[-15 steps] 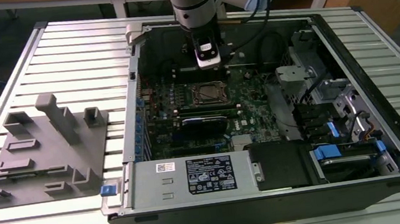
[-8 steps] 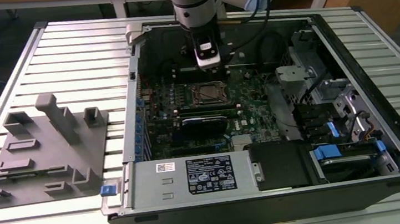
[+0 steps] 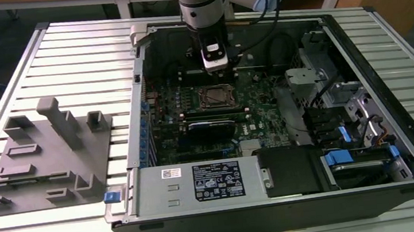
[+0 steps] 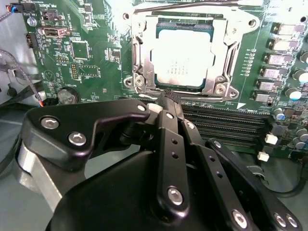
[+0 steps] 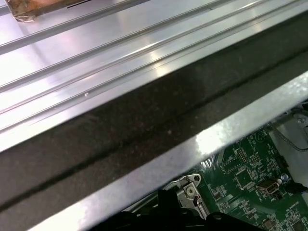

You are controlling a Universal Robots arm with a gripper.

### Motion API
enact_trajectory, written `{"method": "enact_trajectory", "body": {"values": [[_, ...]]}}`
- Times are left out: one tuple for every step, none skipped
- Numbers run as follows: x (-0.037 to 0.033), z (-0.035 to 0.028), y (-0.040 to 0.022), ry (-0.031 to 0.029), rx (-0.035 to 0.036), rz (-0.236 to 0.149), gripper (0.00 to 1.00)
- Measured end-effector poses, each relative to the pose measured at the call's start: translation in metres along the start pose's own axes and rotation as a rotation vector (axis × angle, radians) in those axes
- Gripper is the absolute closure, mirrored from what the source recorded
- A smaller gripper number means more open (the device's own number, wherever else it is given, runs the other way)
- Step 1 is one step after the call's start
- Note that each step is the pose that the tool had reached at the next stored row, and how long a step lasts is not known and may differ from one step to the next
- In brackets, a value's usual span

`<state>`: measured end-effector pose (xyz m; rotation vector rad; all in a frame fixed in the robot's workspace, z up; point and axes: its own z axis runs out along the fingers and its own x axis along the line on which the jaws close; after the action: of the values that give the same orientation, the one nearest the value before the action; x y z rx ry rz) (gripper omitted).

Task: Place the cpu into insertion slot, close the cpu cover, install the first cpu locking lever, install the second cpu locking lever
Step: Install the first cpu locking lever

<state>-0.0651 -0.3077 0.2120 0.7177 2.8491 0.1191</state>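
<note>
The gripper (image 4: 169, 97) is hovering with fingers pressed together, holding nothing. Just beyond its tips, the cpu (image 4: 182, 58) is sitting in the slot (image 4: 139, 57), under the closed cover (image 4: 226, 48).

The exterior view looks down from high at the open computer case (image 3: 269, 115) on the slatted bench (image 3: 69, 55). The second wrist view sits close above the motherboard (image 4: 91, 53), facing the cpu (image 4: 182, 60). The first wrist view looks along the case wall (image 5: 144, 130); both wrist views share the green board.
</note>
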Motion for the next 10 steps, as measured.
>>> {"method": "enact_trajectory", "body": {"values": [[0.0, 0.0, 0.0, -0.0002, 0.0004, 0.0, 0.89], [0.0, 0.0, 0.0, -0.0001, 0.0007, 0.0, 0.89], [-0.0002, 0.0001, 0.0002, 0.0006, 0.0051, -0.001, 0.89], [-0.0004, 0.0001, 0.0003, 0.0015, 0.0124, -0.002, 0.89], [-0.0007, 0.0001, 0.0004, 0.0038, 0.0213, -0.003, 0.89], [-0.0014, 0.0003, 0.0007, 0.0084, 0.0317, -0.004, 0.89], [-0.002, 0.0005, 0.0011, 0.0136, 0.0438, -0.006, 0.89], [-0.0026, 0.0006, 0.0014, 0.0196, 0.0576, -0.008, 0.89], [-0.003, 0.0007, 0.0016, 0.0257, 0.0699, -0.01, 0.89], [-0.0032, 0.0008, 0.0017, 0.0308, 0.0812, -0.014, 0.89]]}}
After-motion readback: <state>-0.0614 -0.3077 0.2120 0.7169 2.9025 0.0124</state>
